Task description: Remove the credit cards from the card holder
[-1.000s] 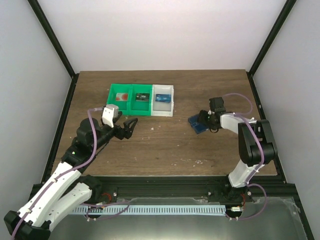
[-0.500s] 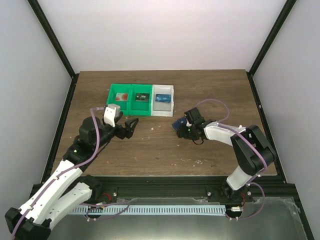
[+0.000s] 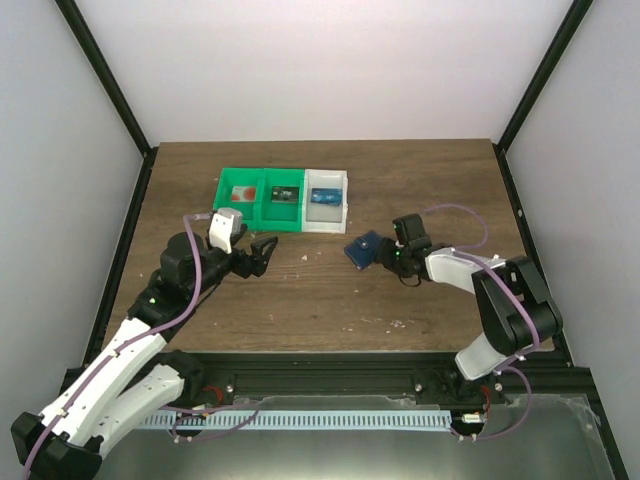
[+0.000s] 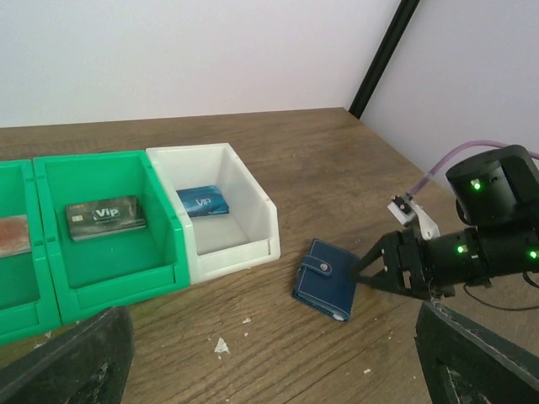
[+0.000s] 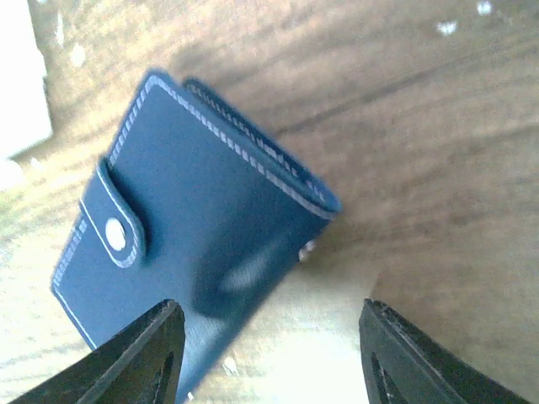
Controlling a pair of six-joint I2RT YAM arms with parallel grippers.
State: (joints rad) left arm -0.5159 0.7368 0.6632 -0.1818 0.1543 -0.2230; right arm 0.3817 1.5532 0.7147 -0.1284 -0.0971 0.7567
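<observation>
The card holder is a closed navy wallet with a snap strap, lying flat on the wooden table. It also shows in the left wrist view and the right wrist view. My right gripper is open and empty, its tips just at the wallet's right edge. My left gripper is open and empty, well left of the wallet. One whitish-pink credit card with a red spot lies in the left green bin. No card shows inside the wallet.
A row of bins stands at the back: two green bins and a white bin. The middle green bin holds a dark card, the white bin a blue card. Small white crumbs lie on the table.
The wallet has moved left across the table with my right gripper. The right gripper has since drawn back a little to the right. The left arm has barely moved.
</observation>
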